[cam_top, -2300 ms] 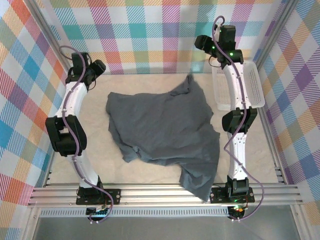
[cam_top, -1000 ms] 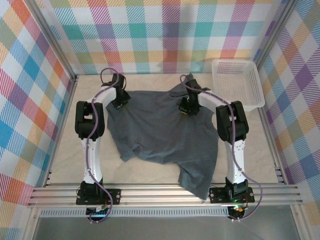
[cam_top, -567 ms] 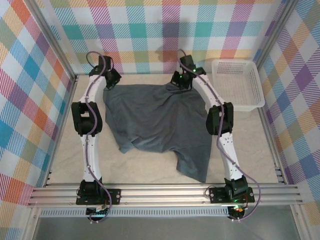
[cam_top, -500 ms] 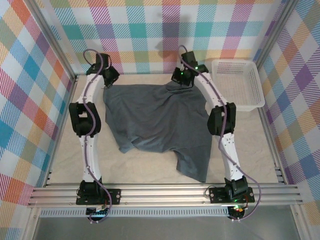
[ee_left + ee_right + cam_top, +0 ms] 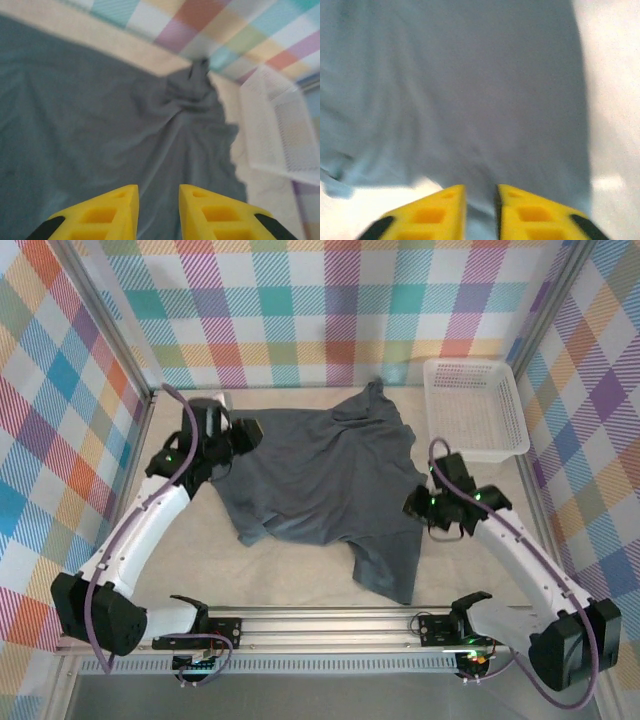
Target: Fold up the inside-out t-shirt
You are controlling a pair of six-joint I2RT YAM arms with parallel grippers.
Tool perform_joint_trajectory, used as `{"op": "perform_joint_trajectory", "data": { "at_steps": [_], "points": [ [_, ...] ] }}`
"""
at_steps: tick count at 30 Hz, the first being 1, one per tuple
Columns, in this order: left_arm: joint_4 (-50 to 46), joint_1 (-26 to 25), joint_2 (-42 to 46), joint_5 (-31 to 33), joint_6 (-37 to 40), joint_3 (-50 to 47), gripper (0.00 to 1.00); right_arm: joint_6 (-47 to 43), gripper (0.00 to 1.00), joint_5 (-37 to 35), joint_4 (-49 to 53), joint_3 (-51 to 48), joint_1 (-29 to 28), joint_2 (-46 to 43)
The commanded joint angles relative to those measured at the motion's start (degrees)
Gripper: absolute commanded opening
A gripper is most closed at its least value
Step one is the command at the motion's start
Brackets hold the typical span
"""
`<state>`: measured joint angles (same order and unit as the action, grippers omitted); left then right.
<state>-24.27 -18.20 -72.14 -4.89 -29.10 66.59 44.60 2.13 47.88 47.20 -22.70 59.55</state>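
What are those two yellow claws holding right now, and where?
Nothing: both the left gripper and the right gripper hang slightly open above the t-shirt.

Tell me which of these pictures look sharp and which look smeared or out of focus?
Top external view: sharp and evenly lit across the dark slate-grey soft fabric t-shirt. Left wrist view: soft, the white plastic mesh basket smeared, its mesh barely readable. Right wrist view: blurriest, the shirt's folds washed out and the pale table glaring white.
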Motion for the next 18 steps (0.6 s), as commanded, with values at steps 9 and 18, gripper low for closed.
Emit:
{"op": "perform_joint_trajectory", "data": {
  "at_steps": [9,18],
  "points": [
    [-0.3,-4.9,-1.1,1.3,-1.8,-8.5,0.29,10.6,0.50,5.6,13.8,-12.8,-8.2,-0.1],
    [-2.5,-4.9,-1.9,2.7,-2.1,-7.5,0.31,21.6,0.42,7.7,-3.2,-21.5,-17.7,2.0]
  ]
}}
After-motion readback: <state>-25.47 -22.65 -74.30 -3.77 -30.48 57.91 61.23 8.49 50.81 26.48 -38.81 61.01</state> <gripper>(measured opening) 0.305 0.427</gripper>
